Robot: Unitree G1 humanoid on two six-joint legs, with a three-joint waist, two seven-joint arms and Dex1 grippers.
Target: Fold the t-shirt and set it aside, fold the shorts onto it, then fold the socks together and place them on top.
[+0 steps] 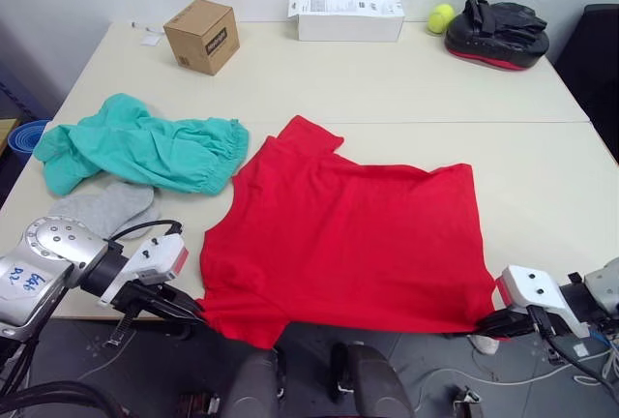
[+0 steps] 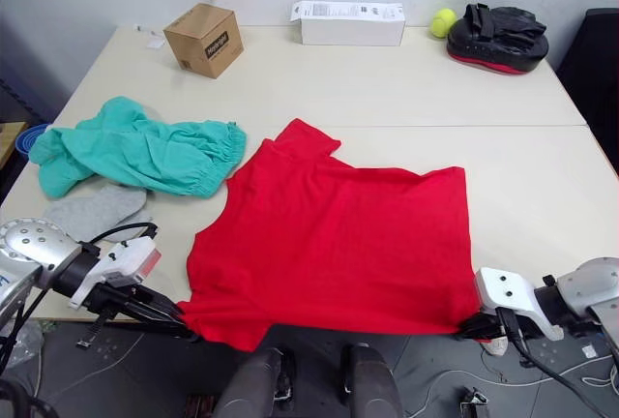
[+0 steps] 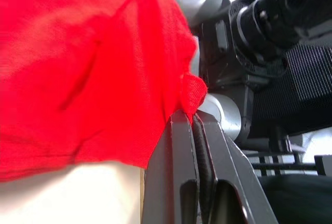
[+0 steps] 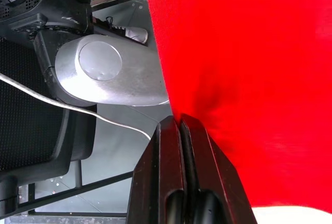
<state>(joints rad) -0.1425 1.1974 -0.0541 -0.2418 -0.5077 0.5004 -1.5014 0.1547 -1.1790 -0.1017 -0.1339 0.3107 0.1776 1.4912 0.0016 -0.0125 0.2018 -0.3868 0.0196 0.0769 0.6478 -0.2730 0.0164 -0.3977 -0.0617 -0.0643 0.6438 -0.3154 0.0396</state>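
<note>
The t-shirt (image 1: 353, 244) lies spread flat on the bench (image 1: 406, 89), its lower edge hanging over the near side. The left tool (image 3: 193, 123) pinches the near left corner of the t-shirt, and the right tool (image 4: 180, 123) pinches the near right corner. The shorts (image 1: 145, 152) lie crumpled at the left, touching the socks (image 1: 102, 210) just in front of them.
</note>
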